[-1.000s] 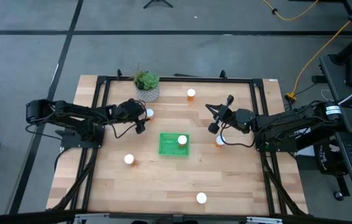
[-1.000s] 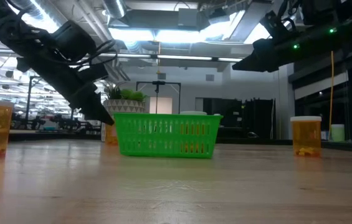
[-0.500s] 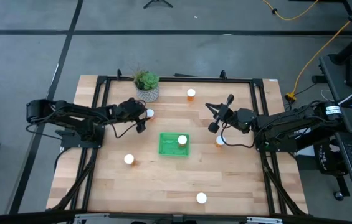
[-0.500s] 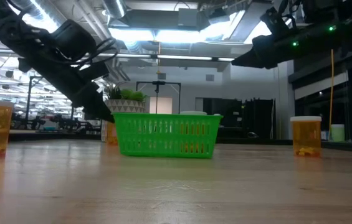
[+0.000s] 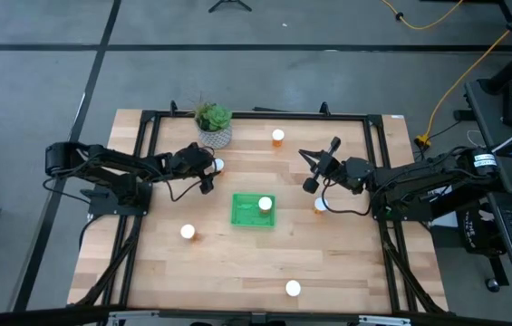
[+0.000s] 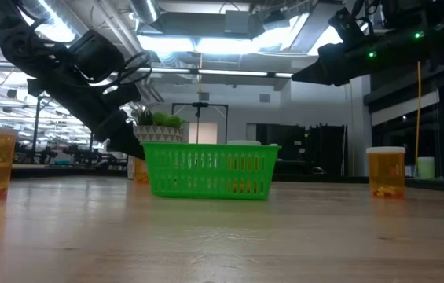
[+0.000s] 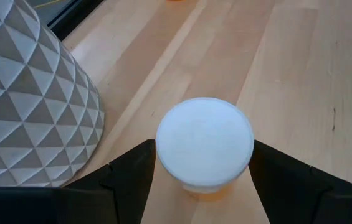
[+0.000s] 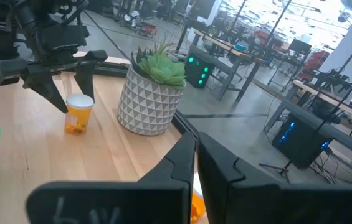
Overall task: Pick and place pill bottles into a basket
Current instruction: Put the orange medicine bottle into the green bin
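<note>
The left claw (image 5: 208, 172) is spread on either side of a pill bottle (image 7: 204, 146) on the counter (image 5: 237, 263), just beside the potted plant (image 5: 213, 122). The green basket (image 5: 254, 210) holds one bottle (image 5: 265, 204). The right claw (image 5: 314, 167), pressed together, hangs raised above the counter

Basket (image 5: 253, 209): centre of the table (image 5: 346, 263), one bottle (image 5: 265, 204) inside.
Plant pot (image 5: 214, 133): upper left of basket.
Bottle by pot (image 5: 218, 166): between the left gripper (image 5: 208, 172) fingers.
Other bottles: top centre (image 5: 278, 137), right of basket (image 5: 321, 206), lower left (image 5: 187, 232), bottom centre (image 5: 293, 289).
</note>
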